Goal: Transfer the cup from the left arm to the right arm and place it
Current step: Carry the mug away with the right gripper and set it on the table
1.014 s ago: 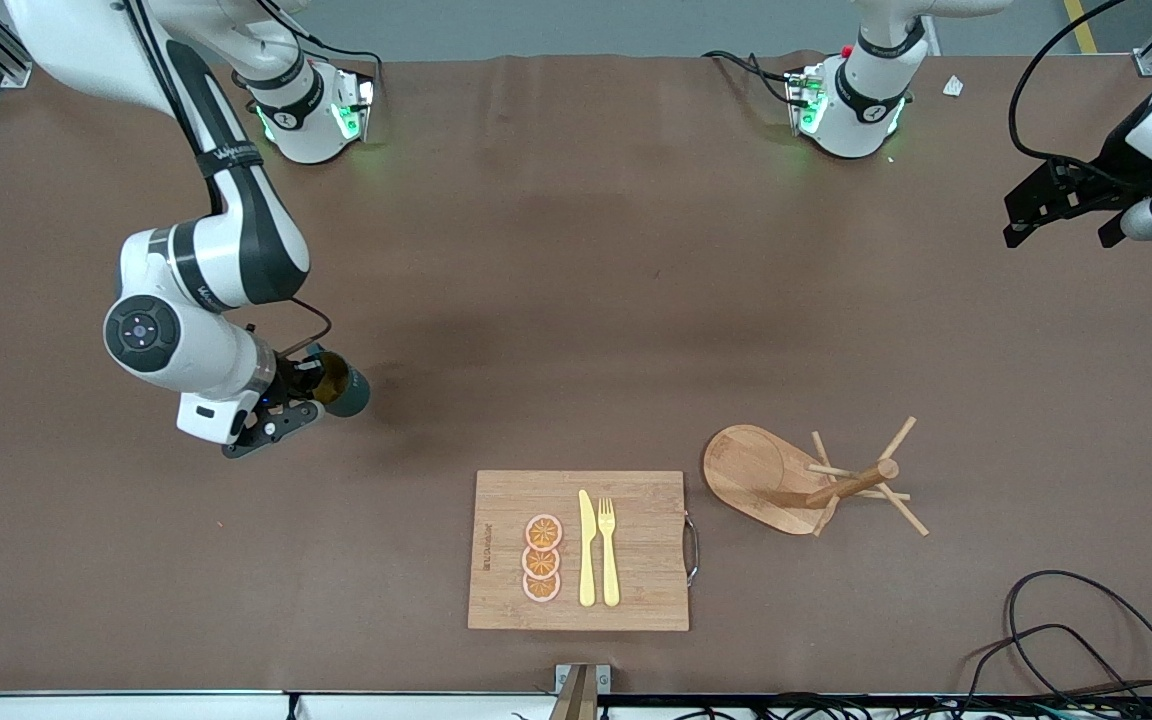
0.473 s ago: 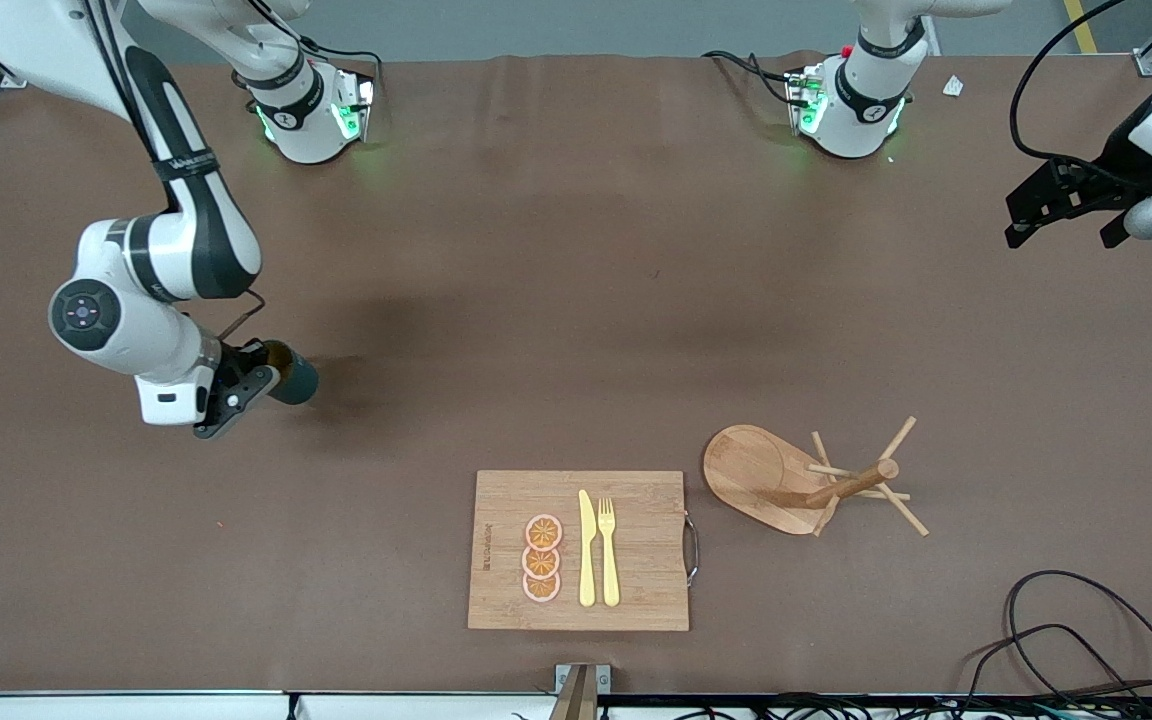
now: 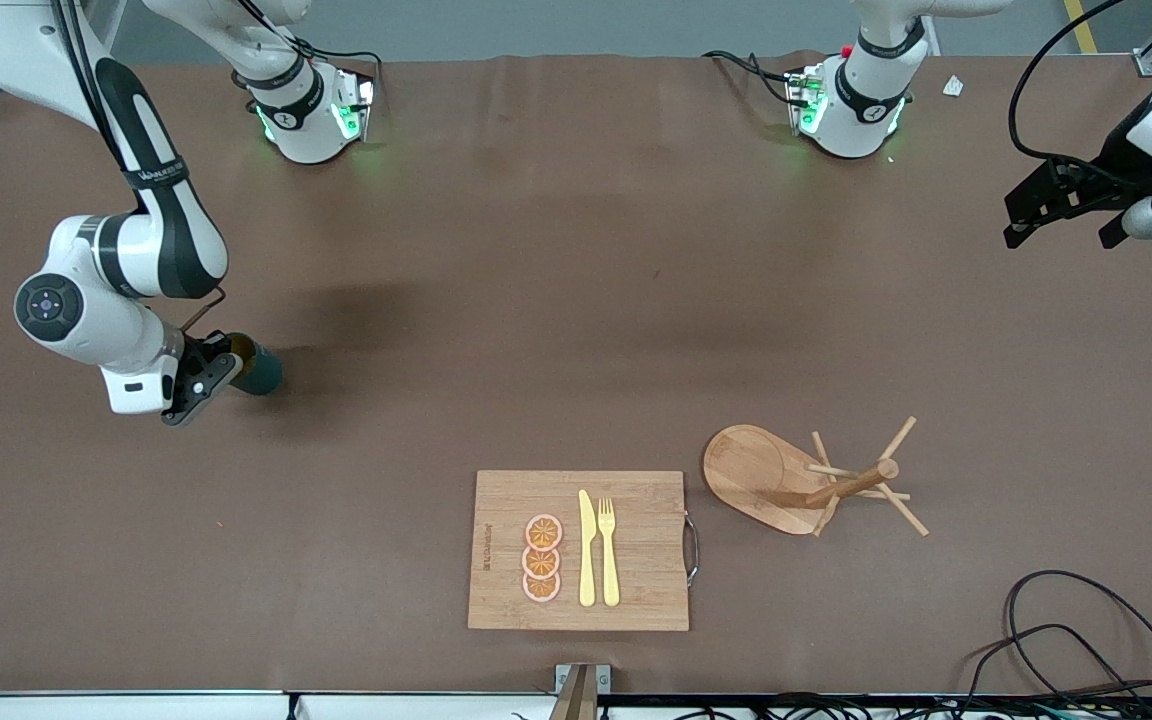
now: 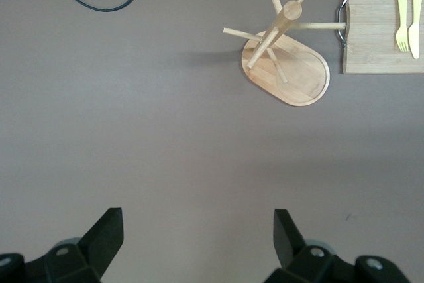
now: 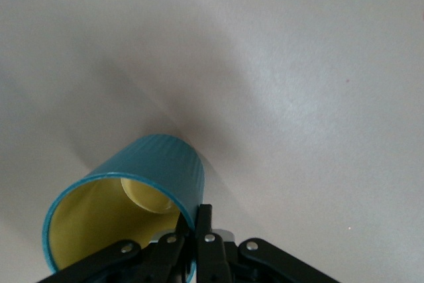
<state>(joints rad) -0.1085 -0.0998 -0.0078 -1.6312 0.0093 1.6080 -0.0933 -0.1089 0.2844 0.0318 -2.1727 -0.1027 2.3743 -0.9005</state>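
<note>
The cup [image 3: 258, 372] is a dark teal ribbed mug with a yellowish inside. My right gripper [image 3: 226, 368] is shut on its rim and holds it tilted just above the table, toward the right arm's end. In the right wrist view the cup [image 5: 139, 190] shows its open mouth, with one finger inside the wall and one outside, at my right gripper [image 5: 197, 230]. The handle is hidden. My left gripper [image 3: 1061, 215] waits open and empty above the table at the left arm's end; its fingers [image 4: 106, 233] stand wide apart over bare table.
A wooden cutting board [image 3: 636, 590] with orange slices [image 3: 542, 558], a yellow knife [image 3: 587, 548] and a fork [image 3: 608, 550] lies near the front camera. A wooden mug tree [image 3: 816, 480] on an oval base stands beside it, toward the left arm's end. Cables [image 3: 1066, 640] lie at the corner.
My right arm has carried the cup toward the right arm's end of the table and lower. The left arm has not moved.
</note>
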